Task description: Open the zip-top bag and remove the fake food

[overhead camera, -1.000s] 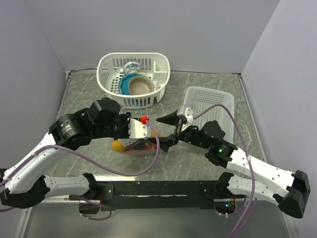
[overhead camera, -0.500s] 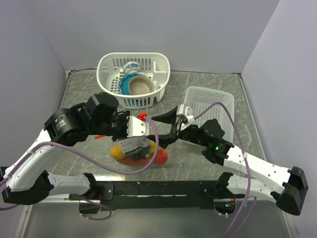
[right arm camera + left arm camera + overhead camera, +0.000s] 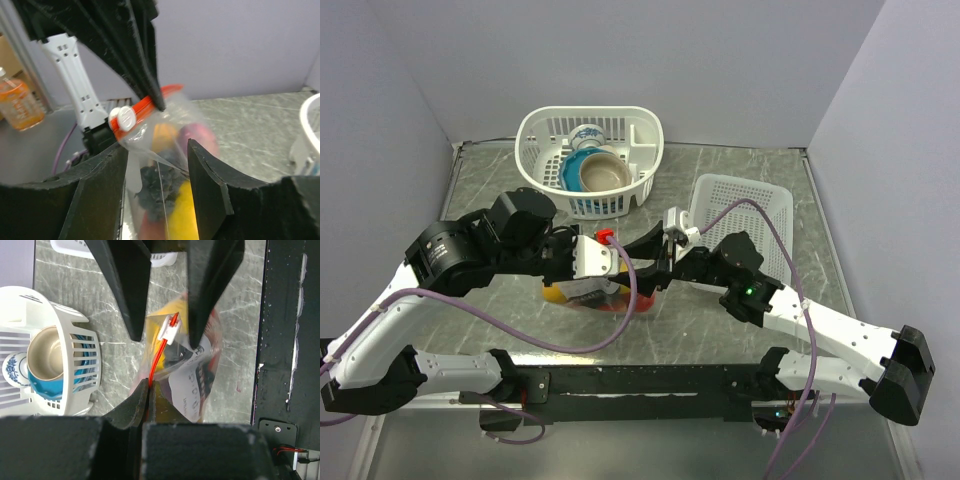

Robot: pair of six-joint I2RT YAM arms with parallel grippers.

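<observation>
The left tool [image 3: 149, 390] is pinched together on the red zip strip [image 3: 153, 362] of the bag [image 3: 192, 375]. The bag hangs from it above the counter [image 3: 720, 335], with the fake food [image 3: 180, 210] inside. The right tool [image 3: 157, 150] straddles the bag's slider corner, fingers apart, perhaps brushing the plastic.

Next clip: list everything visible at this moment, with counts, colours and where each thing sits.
zip-top bag: one, clear, held by its mouth, near table centre
zip strip: one, red-orange, along the bag's mouth
fake food: several; yellow, orange, pink and dark pieces; inside the bag
basket: one, white, far centre
bowls: three; beige, blue, blue-and-white patterned; in the basket
tray: one, white, far right
bottle: one, orange, off the table
table: one, grey marbled
left gripper: black, shut on the zip strip
right gripper: black, open, jaws either side of the bag
</observation>
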